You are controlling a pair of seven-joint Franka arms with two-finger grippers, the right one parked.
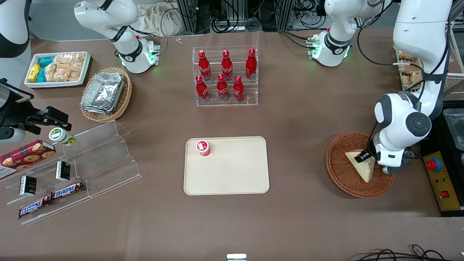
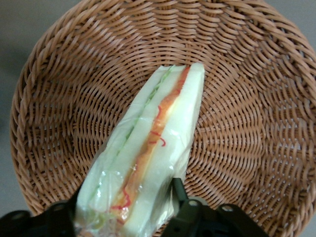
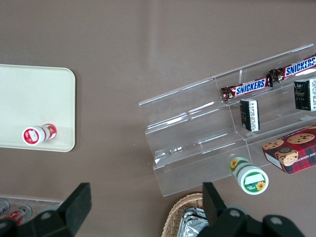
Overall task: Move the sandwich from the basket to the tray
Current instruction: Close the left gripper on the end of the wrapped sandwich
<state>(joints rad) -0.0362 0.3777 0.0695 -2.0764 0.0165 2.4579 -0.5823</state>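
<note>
The sandwich (image 2: 148, 163) lies in the basket (image 2: 256, 98), with the gripper (image 2: 123, 217) closed on its wide end, one finger on each bread face. It looks light, soft and squashable under slippery wrap, so a gentle squeeze across the bread suits it. Toward the parked arm's end from the tray (image 1: 232, 177), two bars (image 1: 50, 199) read SNICKERS.

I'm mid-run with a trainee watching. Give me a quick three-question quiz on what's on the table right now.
1. True or false: the plastic-wrapped triangular white-bread sandwich lies in the round reddish-brown wicker basket.
2. The left arm's gripper is: A) above the cream rectangular plastic tray; B) at the sandwich, one finger on each side; C) at the bottle rack.
3. What already stands on the tray?

Key: 1 true. 2 B. 3 a small red cup with a white lid.
</note>
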